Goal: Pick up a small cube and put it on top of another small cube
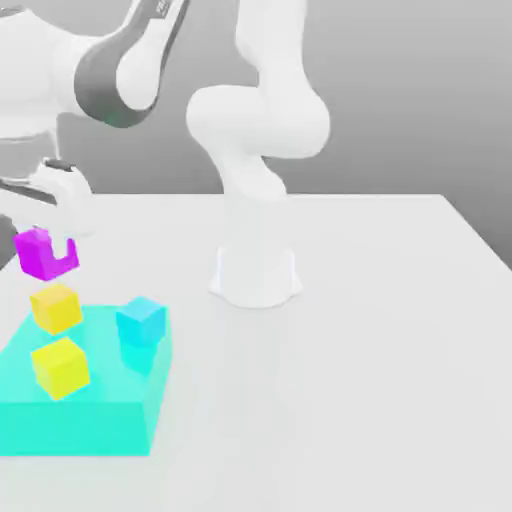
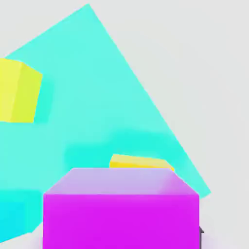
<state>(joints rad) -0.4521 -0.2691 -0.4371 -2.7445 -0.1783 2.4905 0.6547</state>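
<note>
In the exterior view, the white arm bends from its base (image 1: 256, 275) near the middle of the table (image 1: 380, 350) over toward the exterior view's left. Its end effector (image 1: 50, 243) hangs there, closed on the small cube (image 1: 42, 254), a bright magenta block held in the air, clear of everything below. Directly under it sits a yellow cube (image 1: 56, 307), near but apart from the magenta one. That yellow cube rests at the far edge of a flat cyan platform (image 1: 80, 415) lying on the table. A second yellow cube (image 1: 60, 367) sits on the platform nearer the camera, and a cyan cube (image 1: 141, 321) stands toward the platform's far corner on the exterior view's right side. The rest of the table is plain white.

In the hand view, the small cube (image 2: 120, 219) fills the near foreground, its magenta face broad and its top paler. Just beyond its top edge a sliver of a yellow cube (image 2: 138, 162) peeks out, mostly hidden behind it. Another yellow cube (image 2: 18, 91) lies farther off on the cyan platform (image 2: 97, 97), whose slanted edge meets the white table (image 2: 204, 73).
</note>
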